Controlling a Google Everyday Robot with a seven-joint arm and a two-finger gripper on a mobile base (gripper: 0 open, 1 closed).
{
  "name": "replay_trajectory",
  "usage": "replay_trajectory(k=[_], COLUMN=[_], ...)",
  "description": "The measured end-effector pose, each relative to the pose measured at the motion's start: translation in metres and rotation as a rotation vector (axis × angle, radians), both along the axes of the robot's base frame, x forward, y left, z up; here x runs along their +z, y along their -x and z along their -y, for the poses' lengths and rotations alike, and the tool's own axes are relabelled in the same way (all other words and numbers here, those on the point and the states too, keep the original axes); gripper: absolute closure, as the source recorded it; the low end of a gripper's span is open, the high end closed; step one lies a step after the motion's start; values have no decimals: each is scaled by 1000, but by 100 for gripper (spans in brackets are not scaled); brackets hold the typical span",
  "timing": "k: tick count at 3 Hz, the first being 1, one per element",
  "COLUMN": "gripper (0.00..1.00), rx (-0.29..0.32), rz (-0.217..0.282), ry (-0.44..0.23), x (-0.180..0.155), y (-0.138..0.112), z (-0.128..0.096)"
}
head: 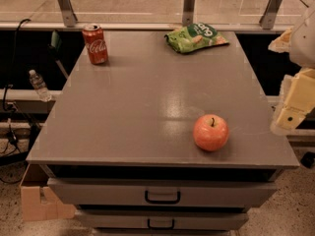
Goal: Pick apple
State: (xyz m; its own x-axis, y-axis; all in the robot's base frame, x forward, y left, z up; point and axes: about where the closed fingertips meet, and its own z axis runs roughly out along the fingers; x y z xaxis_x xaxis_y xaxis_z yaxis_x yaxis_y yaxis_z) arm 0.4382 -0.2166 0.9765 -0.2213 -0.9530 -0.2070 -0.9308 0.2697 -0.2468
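Note:
The apple [210,132] is round and reddish-orange with a short dark stem. It stands upright on the grey cabinet top [138,107], near the front right corner. My gripper [291,113] hangs at the right edge of the view, beyond the cabinet's right side. It is to the right of the apple, apart from it and holding nothing.
A red soda can [95,44] stands at the back left of the top. A green snack bag [195,37] lies at the back centre-right. Drawers with dark handles [162,196] are below the front edge. A water bottle [39,85] and a cardboard box [37,198] are at the left.

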Motion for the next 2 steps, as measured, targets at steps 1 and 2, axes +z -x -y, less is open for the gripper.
replay_trajectory(k=[1,2], gripper=[0,0], rx=[0,8], rz=[0,-22], ry=[0,-77], x=[0,-10], y=[0,-5], z=[0,-5])
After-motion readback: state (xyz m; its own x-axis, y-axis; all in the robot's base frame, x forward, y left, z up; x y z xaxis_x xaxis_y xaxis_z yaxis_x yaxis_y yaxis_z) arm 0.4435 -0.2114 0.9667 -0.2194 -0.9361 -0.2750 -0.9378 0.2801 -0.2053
